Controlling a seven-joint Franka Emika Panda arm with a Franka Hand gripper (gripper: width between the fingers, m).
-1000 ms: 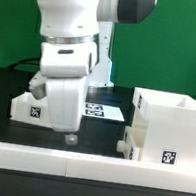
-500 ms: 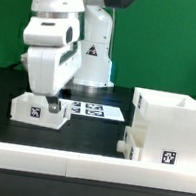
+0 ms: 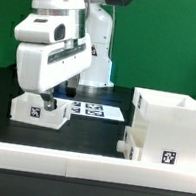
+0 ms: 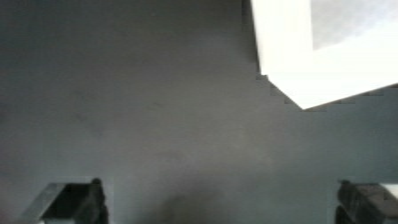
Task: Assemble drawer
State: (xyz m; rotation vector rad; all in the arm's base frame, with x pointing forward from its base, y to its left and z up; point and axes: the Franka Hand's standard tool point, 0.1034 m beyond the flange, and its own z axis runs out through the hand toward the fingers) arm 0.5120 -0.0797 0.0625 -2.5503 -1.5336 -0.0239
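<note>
White drawer housing stands at the exterior view's right, one tray at its left. The gripper hovers beside that tray, jaws wide and empty. This looks like the pick-up step: next, lower astride a tray wall.

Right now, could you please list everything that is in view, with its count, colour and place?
drawer housing: one, white, tall open box, the exterior view's right.
small tray: one, white with a black tag, the exterior view's left, close by the fingers.
second tray: one, white, low, beside the housing toward the exterior view's left.
marker board: one, white with black tags, flat on the middle of the table.
rail: one, white, long and low, along the front.
table: one, black.
arm: one, white, beside the small tray.
fingers: two, dark, wide apart, holding nothing.
</note>
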